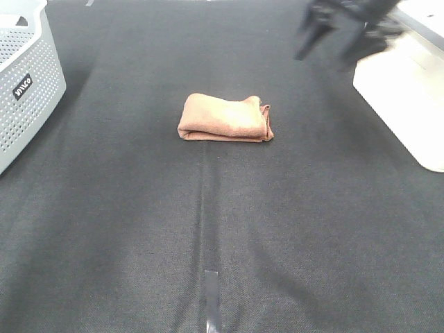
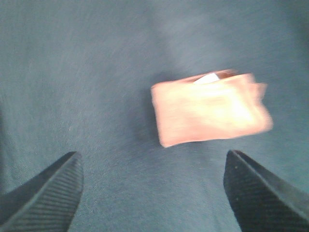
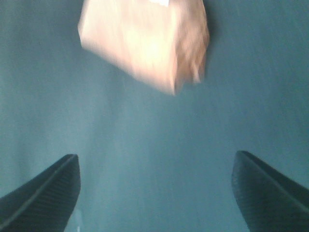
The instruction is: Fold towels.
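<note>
One reddish-brown towel (image 1: 223,119) lies folded into a small thick bundle in the middle of the dark table. My right gripper (image 1: 325,50) hangs blurred at the far right, above the table and well apart from the towel. In the right wrist view the right gripper (image 3: 155,154) is open and empty, with the towel (image 3: 145,38) ahead of it. My left gripper (image 2: 152,154) is also open and empty in the left wrist view, where the towel (image 2: 207,108) lies beyond the fingertips with a white tag (image 2: 207,78) showing at its edge. The left arm is out of the exterior view.
A grey perforated basket (image 1: 28,90) stands at the left edge of the table. A white bin (image 1: 409,104) stands at the right edge, next to the right arm. A strip of tape (image 1: 211,298) marks the cloth near the front.
</note>
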Robot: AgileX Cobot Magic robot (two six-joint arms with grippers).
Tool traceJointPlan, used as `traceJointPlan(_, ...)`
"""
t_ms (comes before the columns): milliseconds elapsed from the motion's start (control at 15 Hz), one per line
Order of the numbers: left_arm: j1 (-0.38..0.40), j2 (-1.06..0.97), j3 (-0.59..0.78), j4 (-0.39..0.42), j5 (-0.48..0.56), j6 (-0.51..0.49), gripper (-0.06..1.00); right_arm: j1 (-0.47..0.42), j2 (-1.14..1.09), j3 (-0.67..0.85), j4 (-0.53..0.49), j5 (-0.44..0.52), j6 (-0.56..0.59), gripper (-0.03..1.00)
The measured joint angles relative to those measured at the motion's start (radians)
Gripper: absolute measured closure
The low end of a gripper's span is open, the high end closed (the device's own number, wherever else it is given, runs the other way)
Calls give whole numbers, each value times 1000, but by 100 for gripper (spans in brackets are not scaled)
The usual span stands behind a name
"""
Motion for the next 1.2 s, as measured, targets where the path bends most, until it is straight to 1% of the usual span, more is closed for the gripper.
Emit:
traceJointPlan(67,-24,-60,59,36,0,-1,18,0,-108,109,-27,1,0,16)
traceJointPlan(200,-41,-171,199,55,0,-7,18,0,-252,248,-44,5,0,16)
traceJointPlan(333,-49,-317,418,62,-1,-8,18,0,-402,393,-50,4,0,16)
traceJointPlan(533,-49,-581,747,66,1,-11,18,1,-692,658,-51,0,0,16)
traceJointPlan(600,-49,-704,891,66,1,-15,18,1,-789,745,-51,-10,0,16)
traceJointPlan(800,-49,-1030,1172,66,4,-37,18,1,-1118,1001,-51,-28,1,16)
traceJointPlan(1000,-49,-1337,1374,65,6,-38,18,1,-1462,1178,-62,-28,1,16)
traceJointPlan(1200,-49,-1637,1521,59,7,-38,18,1,-1765,1260,-121,-26,24,16)
